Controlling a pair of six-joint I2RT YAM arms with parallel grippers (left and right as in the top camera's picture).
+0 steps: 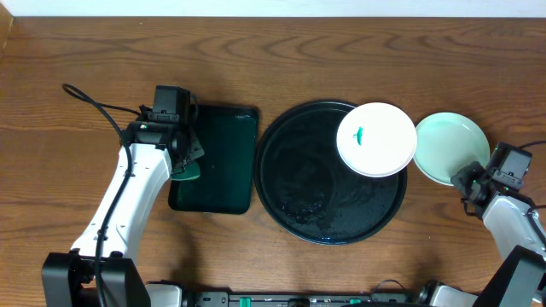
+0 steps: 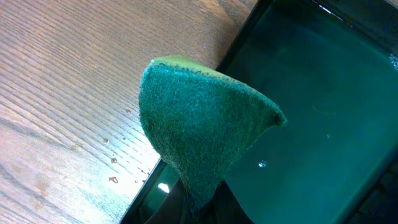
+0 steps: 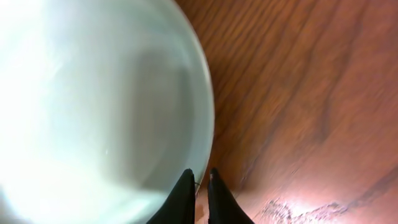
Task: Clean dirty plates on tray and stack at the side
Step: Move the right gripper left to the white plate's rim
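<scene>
Though round, white plate point(image 1: 376, 139) face-up.

Grained wooden table point(image 1: 68, 60), glossy black tray point(image 1: 299, 188), smooth white plate point(image 1: 384, 145) and mint plate point(image 1: 452, 149), coarse fibrous green sponge point(image 2: 199, 130).

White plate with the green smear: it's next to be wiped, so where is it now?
In the overhead view, the white plate lies on the upper-right part of the black tray, overhanging its rim, just left of the mint-green plate.
</scene>
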